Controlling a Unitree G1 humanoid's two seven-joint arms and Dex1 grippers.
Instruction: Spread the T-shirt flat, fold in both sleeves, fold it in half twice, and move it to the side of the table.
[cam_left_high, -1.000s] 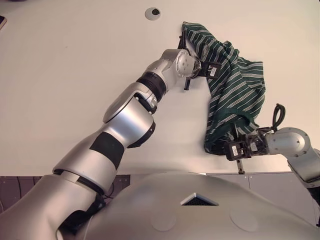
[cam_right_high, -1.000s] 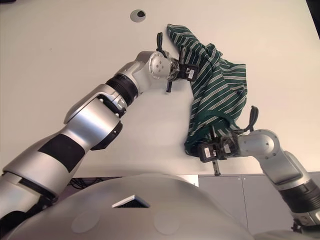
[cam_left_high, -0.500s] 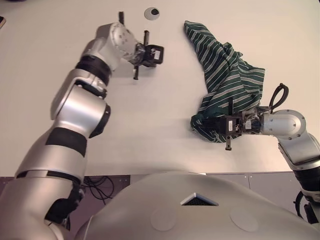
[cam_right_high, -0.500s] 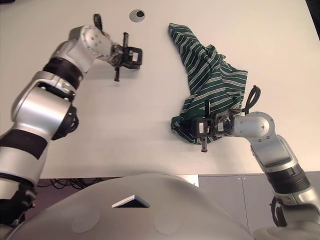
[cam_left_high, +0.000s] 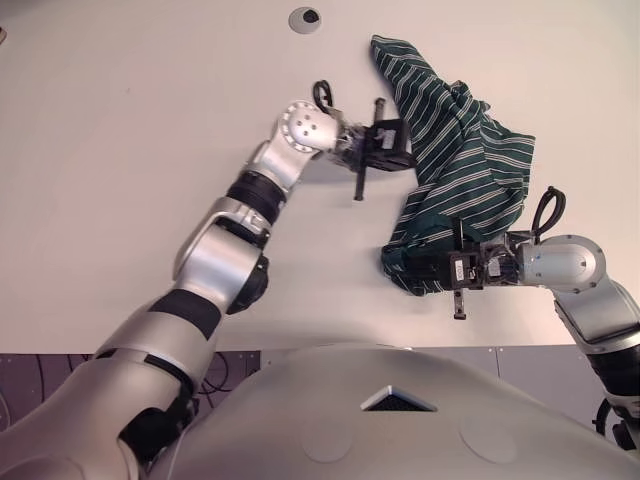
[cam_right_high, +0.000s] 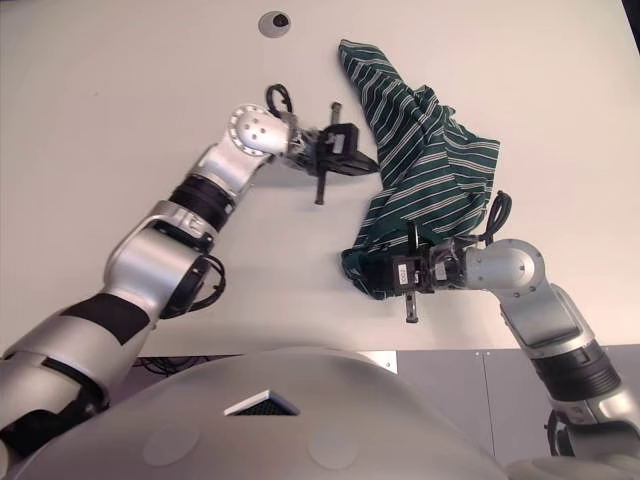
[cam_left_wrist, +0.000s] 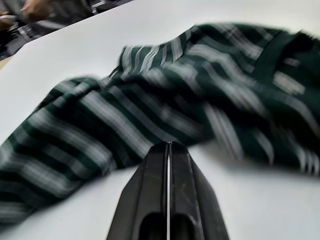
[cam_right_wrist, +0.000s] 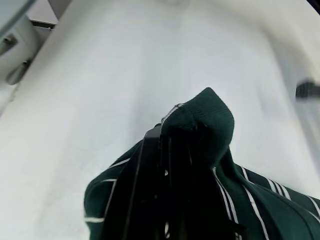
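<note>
The striped green T-shirt (cam_left_high: 465, 170) lies on the white surface (cam_left_high: 150, 150) as a crumpled, twisted strip. It runs from the far middle, not far from a round cable port (cam_left_high: 305, 20), down toward the near edge on my right side. No part of it is spread out. I cannot pick out the sleeves or the hem, and the cloth is heaped on itself along its whole length. My right gripper (cam_left_high: 438, 272) is clamped on the near end of the strip. In the right wrist view a dark green fold is pinched between the fingers and bulges out past them. My left gripper (cam_left_wrist: 169, 146) sits low over the surface just beside the far half of the shirt. Its fingers are pressed together with nothing between them, and the tips point at the stripes. I cannot tell whether they touch the cloth. I judge the task to be at its very first step, spreading the shirt flat, and that step is not done. Only one end is in hand, and my left side has no hold from which to pull the cloth open. Flattening the shirt, folding in both sleeves, making the two half folds and moving it to the side of the surface are all left to do.
</note>
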